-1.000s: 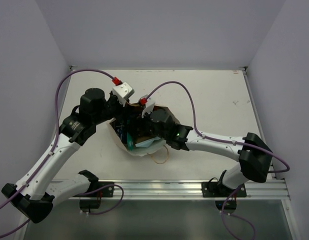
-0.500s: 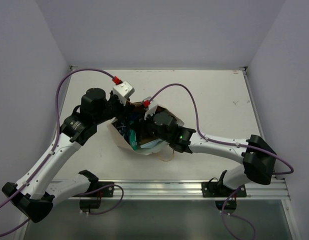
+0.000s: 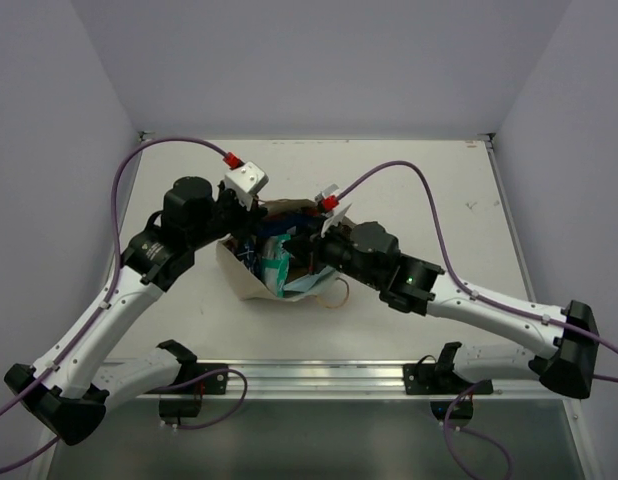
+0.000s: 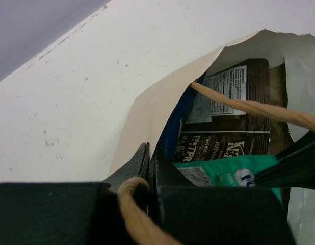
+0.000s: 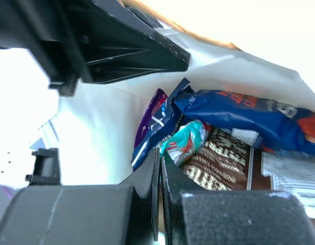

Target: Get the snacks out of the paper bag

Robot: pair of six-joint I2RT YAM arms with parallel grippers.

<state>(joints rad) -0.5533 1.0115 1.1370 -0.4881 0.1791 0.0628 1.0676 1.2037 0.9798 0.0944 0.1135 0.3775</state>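
Paper bag (image 3: 237, 282) open on tabletop (image 3: 439, 180); left hand (image 4: 150, 159) pinches its rim; right hand (image 5: 160, 159), fingers nearly together, grips teal packet (image 5: 187, 137) inside.

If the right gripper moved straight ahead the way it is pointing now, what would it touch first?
The teal packet, which lies inside the paper bag right at the tips of the closed right gripper. The two may be touching now; depth is unclear.
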